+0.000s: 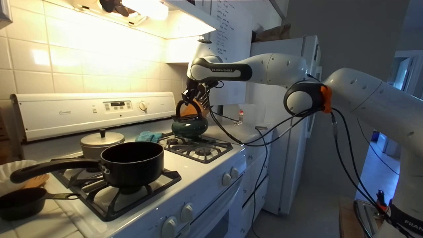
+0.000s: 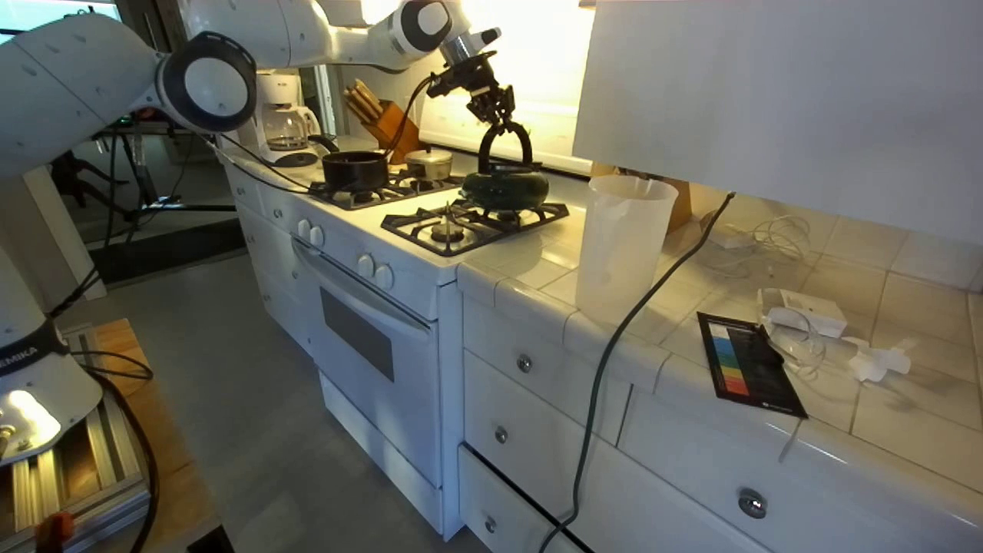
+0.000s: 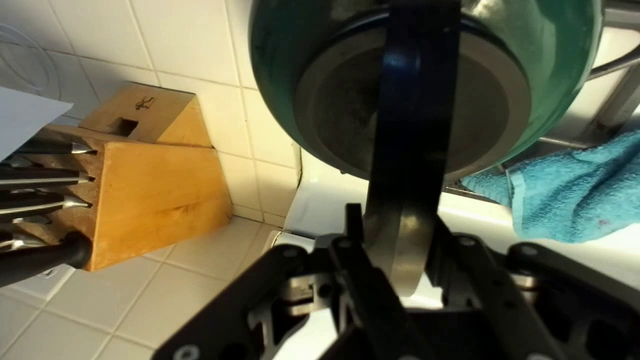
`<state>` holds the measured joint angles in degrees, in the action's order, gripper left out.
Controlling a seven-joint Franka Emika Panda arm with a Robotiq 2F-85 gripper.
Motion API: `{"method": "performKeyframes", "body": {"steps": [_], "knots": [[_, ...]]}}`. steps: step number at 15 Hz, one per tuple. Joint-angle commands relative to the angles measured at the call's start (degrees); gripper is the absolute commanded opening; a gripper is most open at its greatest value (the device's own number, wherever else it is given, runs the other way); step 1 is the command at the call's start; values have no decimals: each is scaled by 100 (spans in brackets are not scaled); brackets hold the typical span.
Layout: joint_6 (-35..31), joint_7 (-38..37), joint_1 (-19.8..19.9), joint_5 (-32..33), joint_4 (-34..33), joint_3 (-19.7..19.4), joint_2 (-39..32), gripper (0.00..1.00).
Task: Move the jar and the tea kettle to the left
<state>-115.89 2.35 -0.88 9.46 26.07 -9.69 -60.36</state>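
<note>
The tea kettle, squat and dark green-black with an arched black handle, is over the rear burner at the stove's right end in an exterior view (image 1: 190, 127). It also shows in an exterior view (image 2: 504, 190) and fills the top of the wrist view (image 3: 555, 75). My gripper (image 3: 397, 227) has its fingers on both sides of the handle's arch, pressed against it. It shows above the kettle in both exterior views (image 1: 189, 96) (image 2: 498, 115). I cannot tell whether the kettle rests on the grate or hangs just above. No thing is clearly a jar; a translucent jug (image 2: 620, 246) stands on the counter.
A black long-handled pot (image 1: 132, 168) and a lidded silver pot (image 1: 102, 143) occupy the two left burners. A blue cloth (image 3: 575, 195) lies behind the grates. A wooden knife block (image 3: 160, 200) stands beside the stove. A range hood (image 1: 185, 16) and cabinet (image 2: 768, 100) overhang.
</note>
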Motion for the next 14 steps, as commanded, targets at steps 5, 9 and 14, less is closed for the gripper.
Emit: {"method": "performKeyframes", "body": {"steps": [5, 9, 14], "knots": [[356, -1859, -590, 813, -257, -782, 143, 7], [734, -2697, -718, 1045, -231, -1081, 163, 7], [1384, -3804, -951, 1333, -223, -1392, 141, 7]]}}
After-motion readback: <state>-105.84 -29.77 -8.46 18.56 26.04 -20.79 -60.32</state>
